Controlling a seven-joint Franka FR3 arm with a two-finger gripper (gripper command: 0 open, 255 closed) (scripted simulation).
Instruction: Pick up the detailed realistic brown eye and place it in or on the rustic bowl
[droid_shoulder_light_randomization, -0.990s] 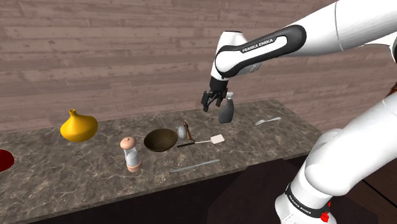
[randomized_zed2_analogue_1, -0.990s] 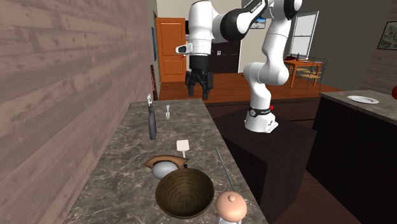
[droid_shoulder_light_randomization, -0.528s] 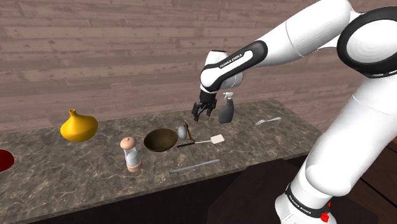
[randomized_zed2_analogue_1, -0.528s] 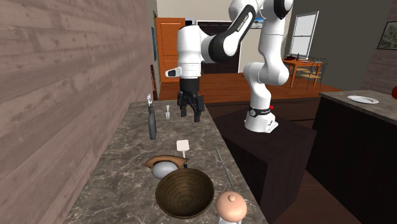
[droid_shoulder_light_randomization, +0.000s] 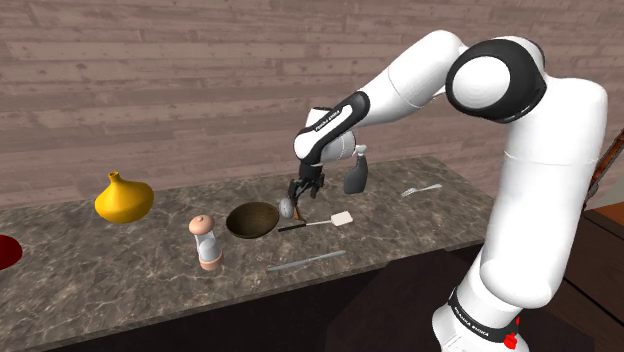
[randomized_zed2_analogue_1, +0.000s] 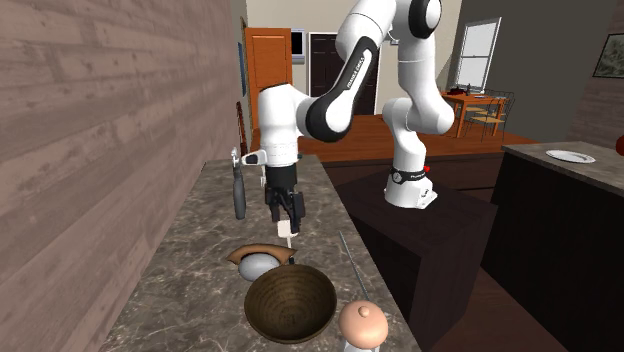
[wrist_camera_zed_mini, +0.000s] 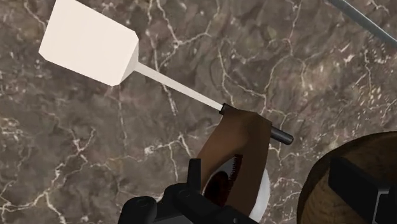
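The eye (wrist_camera_zed_mini: 232, 162), a pale ball hooded by a brown lid, with a dark iris and lashes, lies on the marble counter (droid_shoulder_light_randomization: 100, 285) just beneath the gripper (droid_shoulder_light_randomization: 301, 190). It sits off the gripper's centre line, toward one finger. The two black fingers (wrist_camera_zed_mini: 359, 188) are spread wide and pinch nothing. In the wrist view one finger overlaps the eye's edge, but I cannot tell whether it touches. The shoulder view puts the fingertips just above the ball rather than around it.

The brown bowl (wrist_camera_zed_mini: 331, 191) sits behind the other finger, right beside the eye; the two are touching or nearly so. The second exterior view shows nothing inside the bowl. Ahead of the fingertips a white spatula (wrist_camera_zed_mini: 89, 41) stretches away from the eye, its dark handle end tucked against the brown lid. Well away from the hand stand a grey spray bottle (droid_shoulder_light_randomization: 355, 172) and a pepper mill (droid_shoulder_light_randomization: 205, 243).

By my reading the task is in its early part. The approach looks all but finished, yet the eye has not been gripped or lifted. What remains is to lower the last bit until the fingers straddle the ball, close on it and raise it. Then comes a very short carry sideways over the bowl's rim, and the release. The spatula handle against the eye might get nudged or caught when the fingers close.
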